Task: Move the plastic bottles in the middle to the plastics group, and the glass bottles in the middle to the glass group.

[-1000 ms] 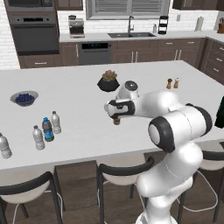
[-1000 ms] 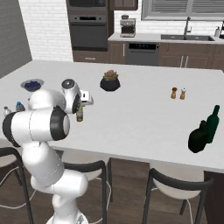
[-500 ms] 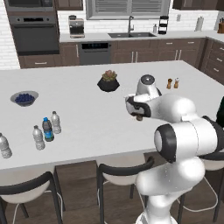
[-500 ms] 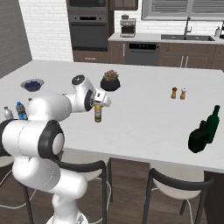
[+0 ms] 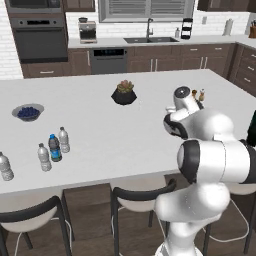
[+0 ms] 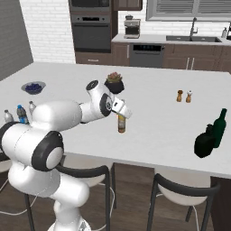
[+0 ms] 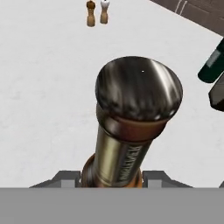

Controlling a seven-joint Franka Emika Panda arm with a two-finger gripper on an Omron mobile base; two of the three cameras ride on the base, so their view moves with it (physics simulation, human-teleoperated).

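Island counter (image 6: 153, 113) spans the kitchen. Above it, well short of the dark green glass bottles (image 6: 211, 135), the gripper (image 6: 121, 118) is closed around the amber glass bottle (image 6: 121, 123). Carrying seems underway; next, travel toward those bottles and set it upright.

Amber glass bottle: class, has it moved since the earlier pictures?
Yes. The amber glass bottle, held in the gripper, travelled rightward past the potted plant, toward the dark green bottles.
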